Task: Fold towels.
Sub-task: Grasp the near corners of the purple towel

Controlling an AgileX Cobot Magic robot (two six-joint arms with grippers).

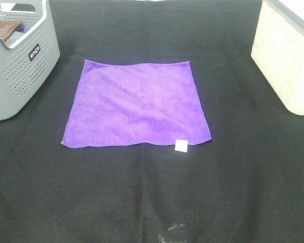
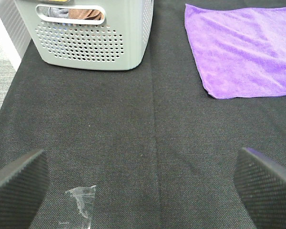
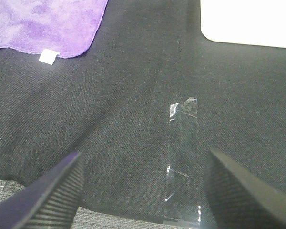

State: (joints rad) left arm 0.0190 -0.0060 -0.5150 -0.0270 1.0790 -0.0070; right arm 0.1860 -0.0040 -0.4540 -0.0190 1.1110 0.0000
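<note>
A bright purple towel [image 1: 137, 104] lies spread flat on the black table cover, with its small white tag [image 1: 181, 146] at the near edge. It also shows in the left wrist view [image 2: 243, 45] and the right wrist view [image 3: 47, 21], where the tag [image 3: 49, 56] is seen too. Neither gripper shows in the exterior high view. My left gripper [image 2: 143, 183] is open and empty over bare cloth, well short of the towel. My right gripper [image 3: 145, 191] is open and empty near the table's front edge.
A grey perforated basket [image 1: 20, 61] holding brown cloth stands at the back left; it also shows in the left wrist view [image 2: 90, 40]. A cream basket [image 1: 289, 55] stands at the back right. Strips of clear tape [image 3: 183, 162] lie on the cover near the front edge.
</note>
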